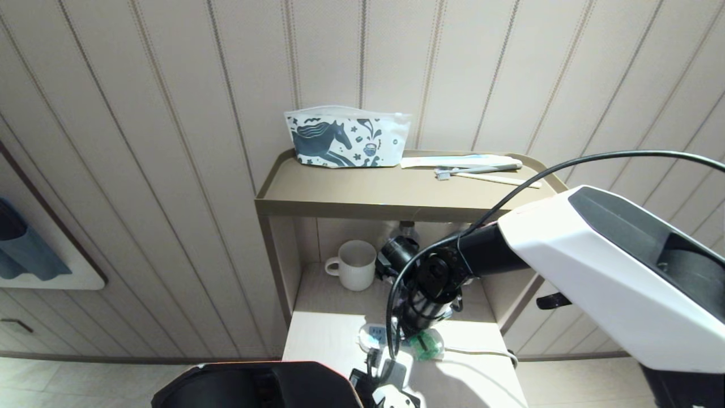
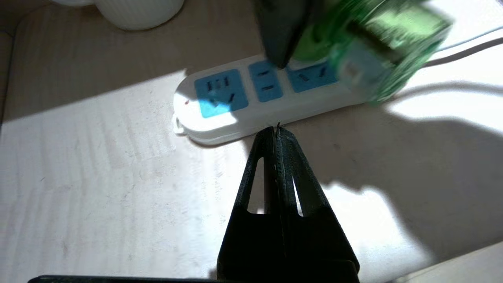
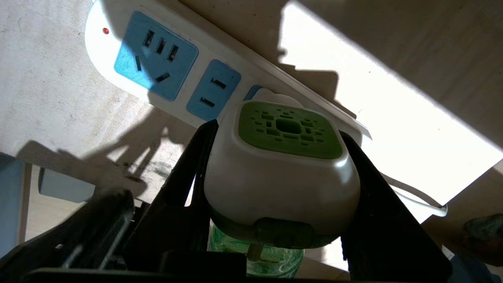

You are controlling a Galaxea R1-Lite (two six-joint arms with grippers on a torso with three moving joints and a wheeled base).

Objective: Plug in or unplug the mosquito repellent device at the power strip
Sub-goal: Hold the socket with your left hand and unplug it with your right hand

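Note:
The white power strip (image 2: 220, 114) with light-blue socket faces lies on the pale lower shelf (image 1: 317, 340). My right gripper (image 3: 279, 131) is shut on the mosquito repellent device (image 3: 289, 133). Its fingers (image 3: 377, 204) clamp the sides of the white head with the green vent. The green bottle (image 3: 267, 259) hangs below the head and a dark wick shows inside it. The device (image 2: 373, 51) hovers tilted over the strip's cord end, covering the third socket. My left gripper (image 2: 276, 127) is shut and empty, with its tip at the strip's near edge. From the head camera the device (image 1: 425, 344) sits under the right wrist.
A white mug (image 1: 355, 265) stands at the back of the lower shelf next to a clear bottle (image 1: 406, 229). The upper shelf (image 1: 317, 195) overhangs it, carrying a horse-print pouch (image 1: 345, 139) and a toothbrush (image 1: 476, 169). The strip's cord (image 1: 481, 352) trails right.

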